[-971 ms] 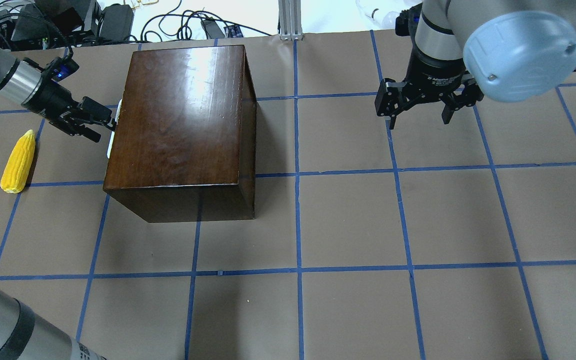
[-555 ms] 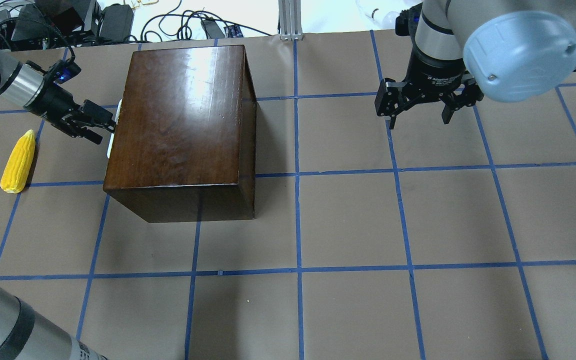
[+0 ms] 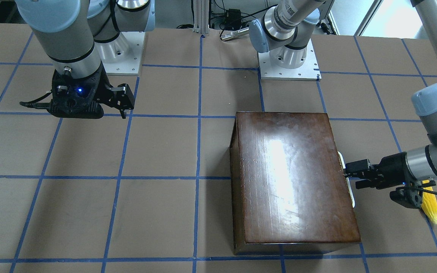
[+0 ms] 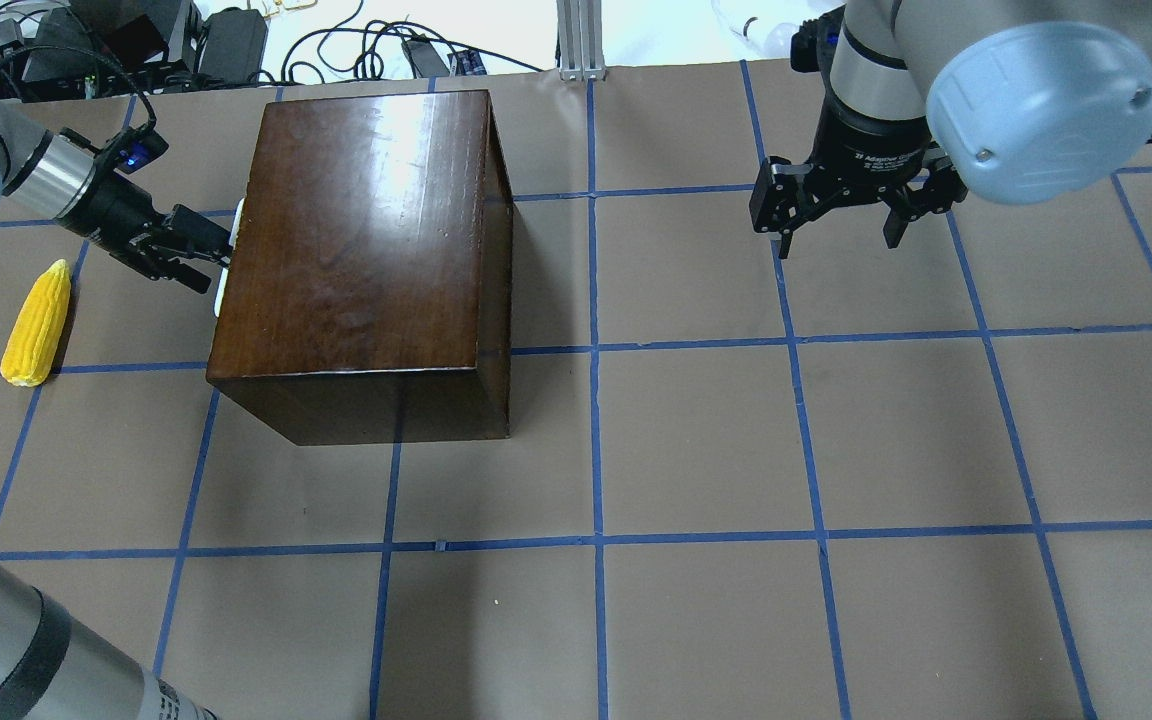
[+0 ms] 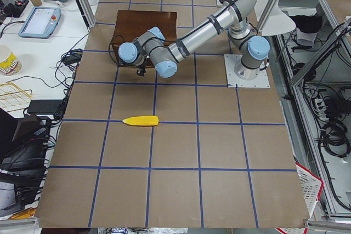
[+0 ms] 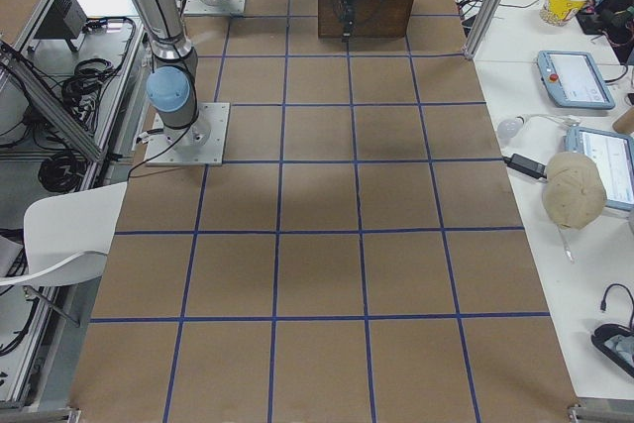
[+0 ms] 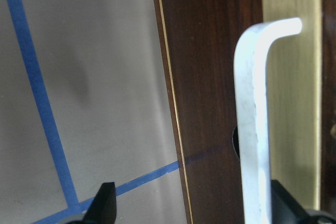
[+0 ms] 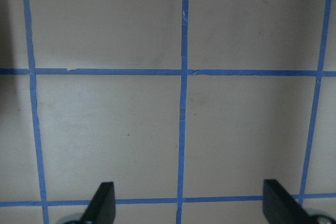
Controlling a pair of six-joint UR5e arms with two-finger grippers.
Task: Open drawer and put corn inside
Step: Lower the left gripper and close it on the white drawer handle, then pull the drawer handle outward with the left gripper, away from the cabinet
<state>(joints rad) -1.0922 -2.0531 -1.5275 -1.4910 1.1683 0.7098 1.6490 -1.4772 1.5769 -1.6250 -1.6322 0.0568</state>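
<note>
The dark-brown box (image 4: 366, 230) stands left of the table's centre. Its drawer front (image 7: 210, 77) faces left and is shut flush. The whitish handle (image 7: 254, 129) shows as a pale sliver at the box's left side (image 4: 222, 285), also seen in the front-facing view (image 3: 350, 185). My left gripper (image 4: 214, 260) is open and level with the handle, which lies just inside one fingertip in the left wrist view. The yellow corn (image 4: 36, 322) lies on the table left of the box, behind the left gripper. My right gripper (image 4: 836, 235) is open and empty, hovering at the far right.
The table (image 4: 696, 450) is brown paper with a blue tape grid. Cables and power bricks (image 4: 236, 40) lie beyond its far edge. In the front-facing view the left arm's cable crosses the corn (image 3: 430, 204).
My left wrist has barely moved, keeping the open fingers at the handle. The box, the corn and the right arm have not moved.
</note>
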